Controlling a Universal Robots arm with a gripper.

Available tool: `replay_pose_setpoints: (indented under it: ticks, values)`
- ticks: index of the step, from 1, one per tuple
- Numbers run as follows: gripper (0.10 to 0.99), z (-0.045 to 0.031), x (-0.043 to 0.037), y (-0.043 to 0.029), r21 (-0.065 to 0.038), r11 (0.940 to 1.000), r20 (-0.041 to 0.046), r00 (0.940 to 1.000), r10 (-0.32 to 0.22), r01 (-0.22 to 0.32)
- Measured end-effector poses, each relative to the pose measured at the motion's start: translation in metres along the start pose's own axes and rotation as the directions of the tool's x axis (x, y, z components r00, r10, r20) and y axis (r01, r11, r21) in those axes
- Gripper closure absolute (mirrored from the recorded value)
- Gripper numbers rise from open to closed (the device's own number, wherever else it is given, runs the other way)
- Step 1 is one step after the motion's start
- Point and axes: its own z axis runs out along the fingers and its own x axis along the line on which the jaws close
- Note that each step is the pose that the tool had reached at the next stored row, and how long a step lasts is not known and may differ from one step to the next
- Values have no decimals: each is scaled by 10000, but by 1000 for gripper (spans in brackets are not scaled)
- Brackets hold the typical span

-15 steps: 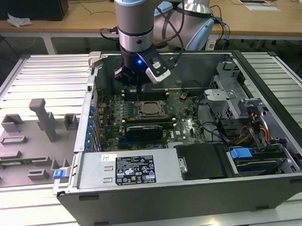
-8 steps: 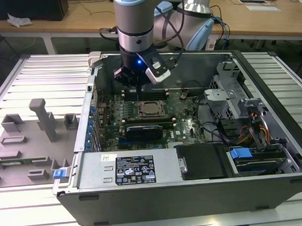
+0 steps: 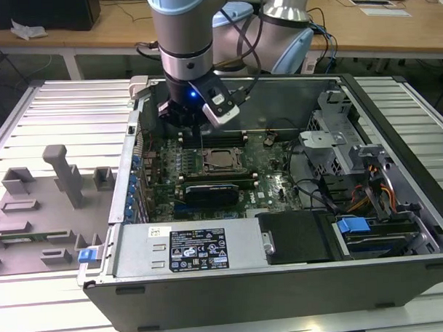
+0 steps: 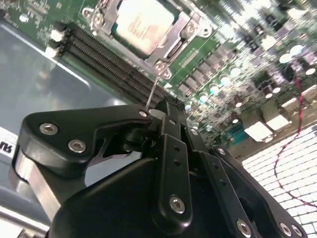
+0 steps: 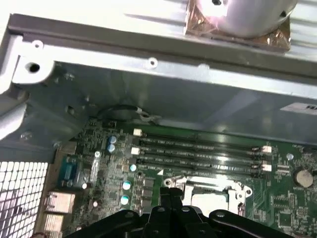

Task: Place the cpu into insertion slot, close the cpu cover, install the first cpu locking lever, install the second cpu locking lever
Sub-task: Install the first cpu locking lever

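The cpu, a pale metal square, lies flat in the insertion slot on the green board. The silvery cpu cover lies down around it as a frame. A thin wire locking lever rises from the socket's corner up to my fingertips. My gripper hangs just above and beside the socket with its black fingers pressed together. The lever's end rests against them; I cannot tell whether it is pinched. In the exterior view the gripper hovers over the board behind the socket.
Long black memory slots run beside the socket. A black graphics card lies in front of it. The case walls, power supply, drive cage and cables hem in the board. A grey fixture tray sits outside at the exterior view's left.
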Motion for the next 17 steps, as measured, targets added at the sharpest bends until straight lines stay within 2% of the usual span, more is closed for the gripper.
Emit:
replay_pose_setpoints:
  ticks: [1, 2, 4, 5, 7, 8, 12, 16, 17]
  values:
    - [980, -1, 3, 0, -242, 9997, 58, 10000, 7, -5]
    - [980, 0, 6, 1, -405, 9992, 95, 10000, 13, -9]
    - [980, 1, 12, 1, -700, 9975, 162, 9999, 27, -15]
    - [980, 5, 13, 1, -780, 9970, 180, 9998, 31, -17]
    - [980, 11, 5, -2, -794, 9968, 182, 9998, 31, -17]
    - [980, 17, -29, -11, -794, 9968, 181, 9998, 32, -17]
    - [980, 41, -237, -63, -794, 9968, 183, 9998, 30, -15]
    - [980, 42, -239, -63, -776, 9970, 193, 9998, 28, -13]
    - [980, 41, -238, -63, -699, 9976, 295, 9996, -6, 26]
